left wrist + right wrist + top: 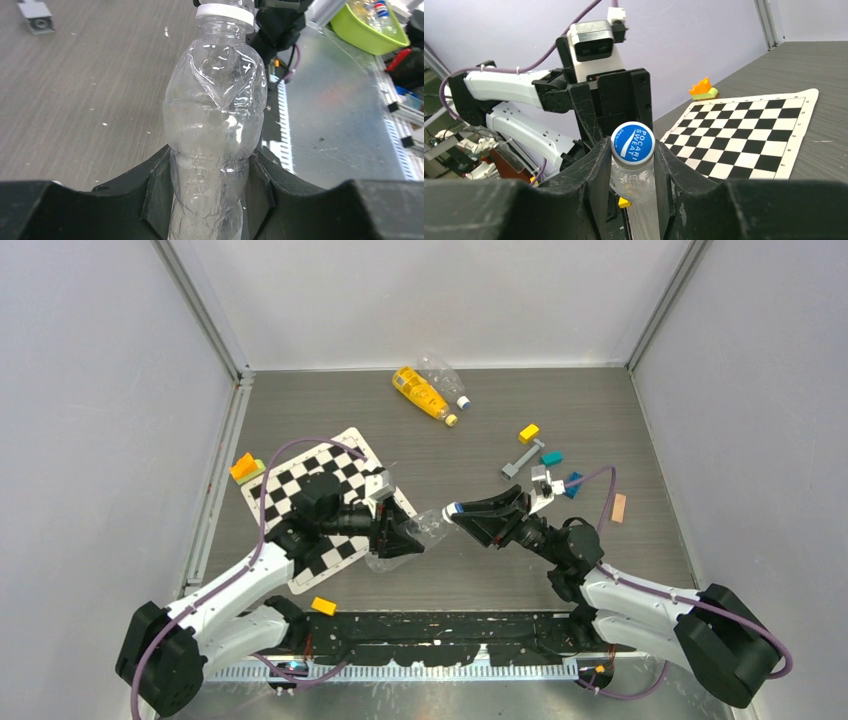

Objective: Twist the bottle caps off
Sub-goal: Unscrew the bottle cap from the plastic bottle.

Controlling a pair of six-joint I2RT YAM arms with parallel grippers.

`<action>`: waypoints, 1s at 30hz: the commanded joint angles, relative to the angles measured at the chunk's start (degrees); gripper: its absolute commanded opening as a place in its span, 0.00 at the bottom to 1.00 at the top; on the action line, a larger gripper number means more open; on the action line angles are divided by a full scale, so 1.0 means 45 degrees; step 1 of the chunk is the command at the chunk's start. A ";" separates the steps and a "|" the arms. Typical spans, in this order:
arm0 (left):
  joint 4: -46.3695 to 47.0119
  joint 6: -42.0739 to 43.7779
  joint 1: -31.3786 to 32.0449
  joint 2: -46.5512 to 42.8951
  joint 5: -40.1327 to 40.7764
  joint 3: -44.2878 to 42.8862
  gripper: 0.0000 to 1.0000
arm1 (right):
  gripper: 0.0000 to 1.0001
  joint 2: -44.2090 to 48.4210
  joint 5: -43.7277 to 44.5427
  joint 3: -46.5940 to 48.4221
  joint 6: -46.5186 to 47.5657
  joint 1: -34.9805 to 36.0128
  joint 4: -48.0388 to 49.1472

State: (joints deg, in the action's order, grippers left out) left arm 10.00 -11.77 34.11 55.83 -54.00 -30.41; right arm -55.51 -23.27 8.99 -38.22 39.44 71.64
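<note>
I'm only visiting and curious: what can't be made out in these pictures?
Top view: cap mostly hidden by the right gripper.
Left wrist view: bottle's base out of frame past the bottom edge; cap cut by the top edge.
Right wrist view: fingers hide the cap's threads.
Top view: far bottles' labels too small.

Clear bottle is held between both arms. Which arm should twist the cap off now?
Right. The right gripper is closed end-on around the blue-and-white cap, so it can probably turn it. The left gripper clamps the clear bottle around its body, bracing it against the twist.
</note>
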 commanded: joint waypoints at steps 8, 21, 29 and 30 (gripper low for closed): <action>0.0669 0.1209 0.0116 -0.0758 0.0995 0.0319 0.00 | 0.01 -0.0173 0.3654 0.1738 -0.0989 -0.0054 -0.3711; 0.1741 0.1078 0.0154 -0.1301 0.3247 0.1223 0.00 | 0.30 -0.0476 0.1380 0.2094 -0.0896 -0.0054 -0.4075; 0.1197 0.1689 0.0285 -0.1679 0.4103 0.1388 0.00 | 0.70 0.0253 0.1891 0.2161 -0.1006 -0.0054 -0.5266; 0.1103 0.1755 0.0308 -0.1745 0.4328 0.1397 0.00 | 0.70 0.0366 0.2036 0.2274 -0.1016 -0.0054 -0.5583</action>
State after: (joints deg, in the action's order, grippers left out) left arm 13.23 -6.52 35.00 49.65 -38.15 -24.12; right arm -56.80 -16.75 16.29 -43.35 39.35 50.35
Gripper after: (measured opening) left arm 0.481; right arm 0.683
